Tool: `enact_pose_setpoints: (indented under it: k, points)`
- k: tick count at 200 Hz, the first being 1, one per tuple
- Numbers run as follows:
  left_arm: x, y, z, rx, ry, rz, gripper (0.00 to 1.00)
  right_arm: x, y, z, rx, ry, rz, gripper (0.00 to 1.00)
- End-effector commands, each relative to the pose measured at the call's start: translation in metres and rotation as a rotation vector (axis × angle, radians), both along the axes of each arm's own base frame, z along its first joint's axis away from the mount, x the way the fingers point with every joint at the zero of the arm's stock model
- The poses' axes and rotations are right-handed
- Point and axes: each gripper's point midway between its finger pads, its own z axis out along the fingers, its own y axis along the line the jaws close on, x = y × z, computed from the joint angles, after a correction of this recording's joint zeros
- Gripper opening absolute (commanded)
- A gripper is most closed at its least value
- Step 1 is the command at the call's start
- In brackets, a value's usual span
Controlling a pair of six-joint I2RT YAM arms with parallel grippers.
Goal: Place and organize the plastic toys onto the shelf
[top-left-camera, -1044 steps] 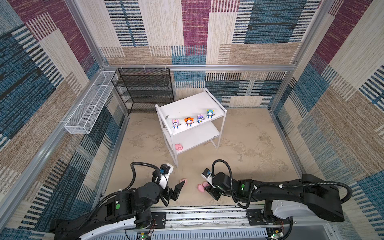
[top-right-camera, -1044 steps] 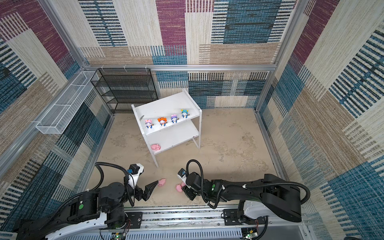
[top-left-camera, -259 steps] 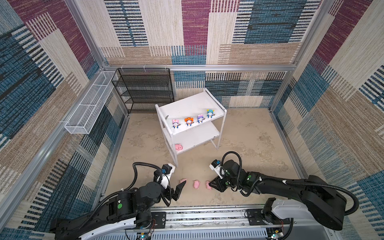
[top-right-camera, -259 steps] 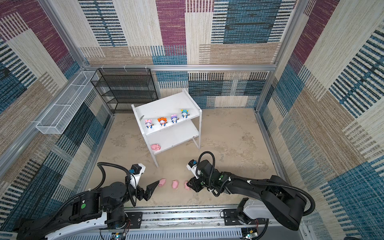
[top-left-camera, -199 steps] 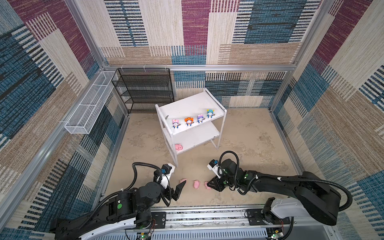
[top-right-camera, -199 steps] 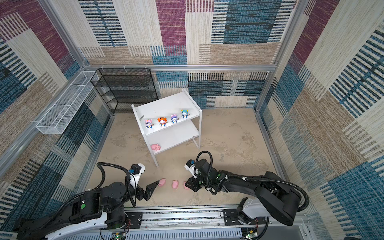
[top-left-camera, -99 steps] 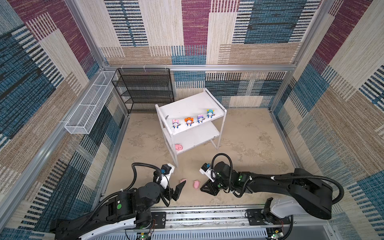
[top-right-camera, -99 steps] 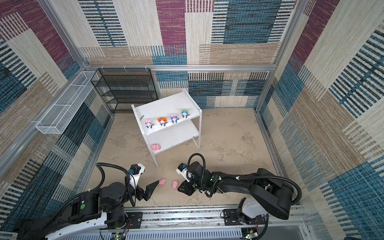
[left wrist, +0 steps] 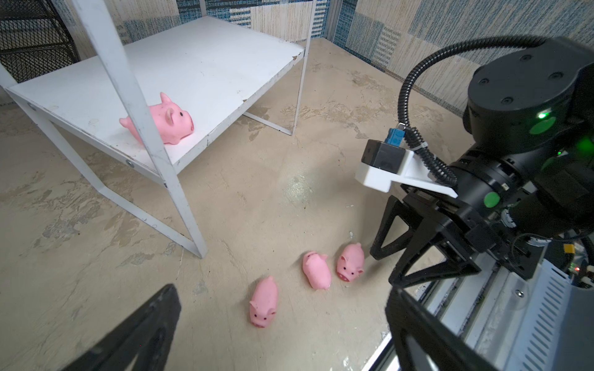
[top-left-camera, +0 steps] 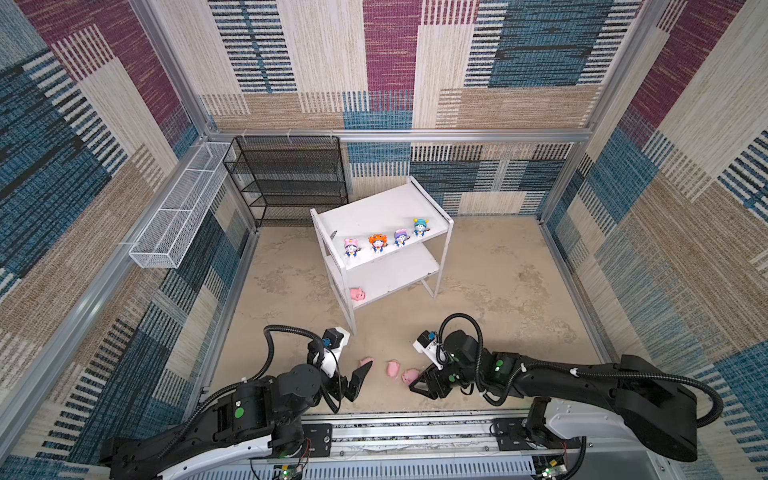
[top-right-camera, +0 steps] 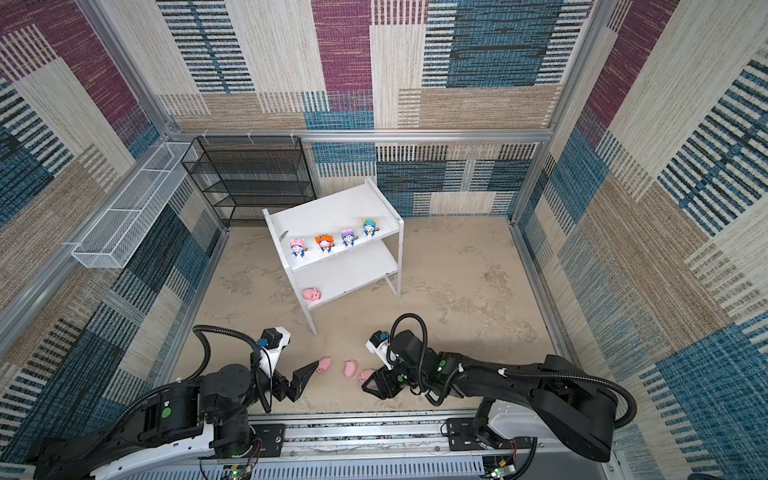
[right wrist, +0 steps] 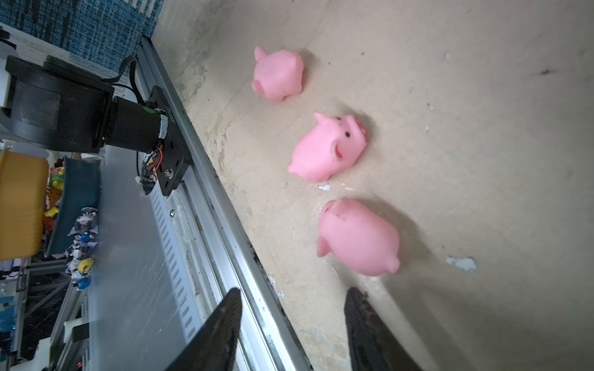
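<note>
Shelf: white two-tier shelf (top-left-camera: 382, 212) at mid-floor, set askew; in both top views its long side runs from 8 to 2 o'clock.
Top board: four figurines stand upright in one row along the front edge. From the 8 o'clock end they are the pink-hood figurine (top-left-camera: 351, 248), orange-hood figurine (top-left-camera: 377, 243), purple-hood figurine (top-left-camera: 400, 237) and teal-hood figurine (top-left-camera: 420, 227).
Lower board: one shelf pig (top-left-camera: 357, 295) at the 7 o'clock corner, close behind the front leg; the left wrist view shows it on its feet.
Floor pigs: three lie in a loose row at 6 o'clock of the shelf, near the front rail. They are the left pig (top-left-camera: 366, 362), middle pig (top-left-camera: 392, 368) and right pig (top-left-camera: 409, 376), near one another but not touching.
Left gripper (top-left-camera: 351, 382): jaws spread wide with nothing between them. The fingertips are well above the floor; one only seems beside the left pig in the top views.
Right gripper (top-left-camera: 419, 379): jaws parted, released, gripping nothing. The right pig lies at its 9 o'clock, just clear of the fingertips in the right wrist view.
Black wire rack (top-left-camera: 291, 178): at 11 o'clock of the shelf, against the back wall.
White mesh basket (top-left-camera: 178, 216): hung on the side wall, at 9 o'clock of the shelf.
Floor (top-left-camera: 498, 291): mottled beige.
</note>
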Motion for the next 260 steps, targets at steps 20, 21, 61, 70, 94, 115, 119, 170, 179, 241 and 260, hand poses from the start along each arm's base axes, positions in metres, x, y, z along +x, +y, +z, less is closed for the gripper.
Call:
enact_pose_setpoints:
  k: [20,21,61,70,94,115,119,170,179,241,260]
  points:
    - [0.000,-0.004,0.006,-0.024,-0.007,-0.012,1.00,-0.001,0.010,0.007,0.057,0.051,-0.010,0.71]
    - [0.000,-0.004,0.006,-0.023,-0.007,-0.012,1.00,-0.001,0.010,0.007,0.059,0.052,-0.009,0.72]
    - [0.000,-0.004,0.008,-0.035,-0.019,-0.014,1.00,0.002,0.020,0.001,0.047,0.073,0.002,0.76]
    - [0.000,-0.004,0.008,-0.033,-0.017,-0.013,1.00,0.004,0.022,0.001,0.045,0.063,0.001,0.78]
    - [-0.001,-0.003,0.009,-0.033,-0.013,-0.015,1.00,0.012,0.030,0.000,0.033,0.039,0.009,0.82]
    - [-0.001,-0.001,0.011,-0.037,-0.012,-0.012,1.00,0.020,0.034,-0.007,0.004,0.037,0.011,0.85]
    - [-0.001,-0.001,0.012,-0.038,-0.013,-0.012,1.00,0.021,0.035,-0.007,0.002,0.037,0.011,0.85]
    - [-0.003,0.004,0.012,-0.053,-0.005,-0.006,1.00,0.037,0.039,-0.010,-0.008,0.017,0.014,0.88]
    - [-0.003,0.004,0.013,-0.057,-0.009,-0.006,1.00,0.038,0.041,-0.011,-0.011,0.013,0.018,0.88]
    - [-0.002,0.003,0.013,-0.051,-0.011,-0.004,1.00,0.053,0.029,-0.030,-0.207,-0.102,-0.054,0.80]
    - [-0.002,0.002,0.013,-0.052,-0.014,-0.007,1.00,0.053,0.023,-0.034,-0.277,-0.159,-0.074,0.76]
